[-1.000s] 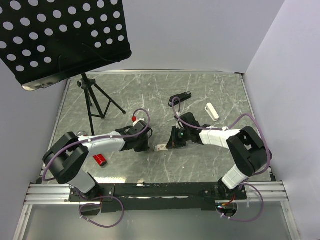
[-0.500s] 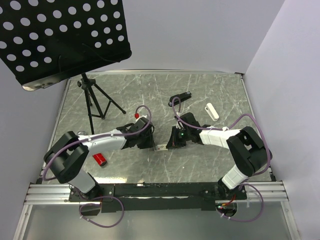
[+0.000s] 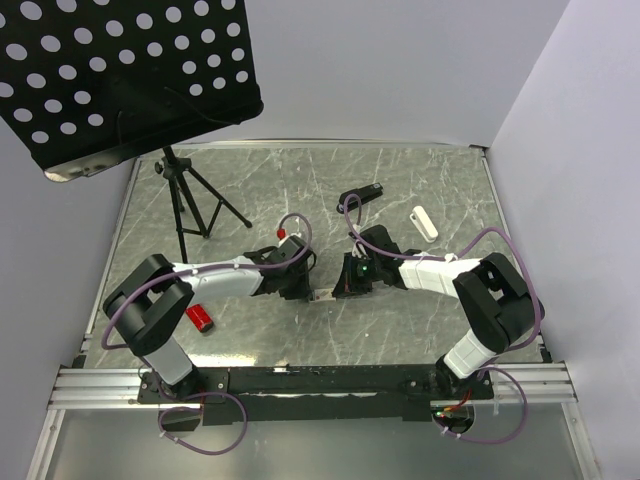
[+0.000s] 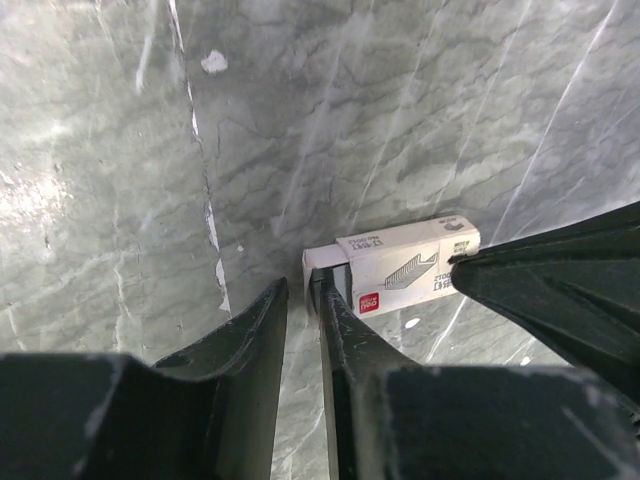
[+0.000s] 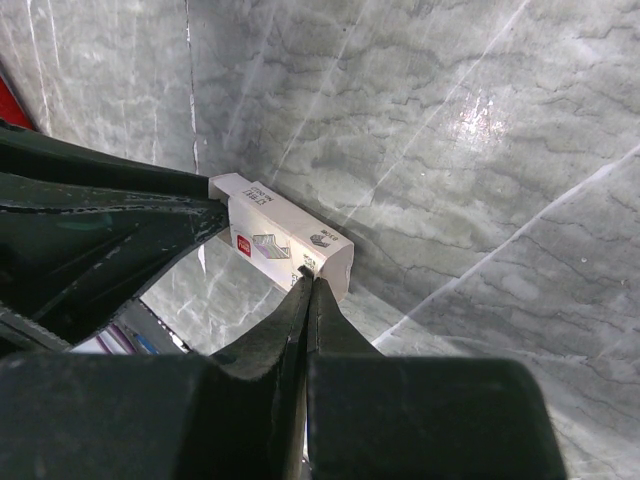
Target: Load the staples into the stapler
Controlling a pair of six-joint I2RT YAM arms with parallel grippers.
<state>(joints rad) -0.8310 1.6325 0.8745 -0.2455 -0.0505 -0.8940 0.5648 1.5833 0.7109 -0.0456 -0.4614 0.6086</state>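
Observation:
The staples box (image 3: 322, 295), small and pale with a red mark, lies on the marble table between my two grippers. In the left wrist view the staples box (image 4: 410, 262) has its inner tray poking out of the end toward me. My left gripper (image 4: 298, 288) (image 3: 303, 290) stands open by a narrow gap with the tray's end wall showing in it, and its right fingertip (image 4: 322, 285) touches that tray end. My right gripper (image 5: 308, 275) (image 3: 348, 288) is shut, tips pressed against the other end of the staples box (image 5: 285, 240). A black stapler (image 3: 360, 194) and a white stapler (image 3: 425, 222) lie farther back.
A tripod (image 3: 185, 205) carrying a black perforated music-stand panel (image 3: 120, 70) stands at the back left. A small red object (image 3: 200, 319) lies on the table beside the left arm. Pale walls close the table at the back and right.
My left gripper has slid right, up to the box, and its jaws have gone from shut to slightly apart. The right arm and the box stay put.

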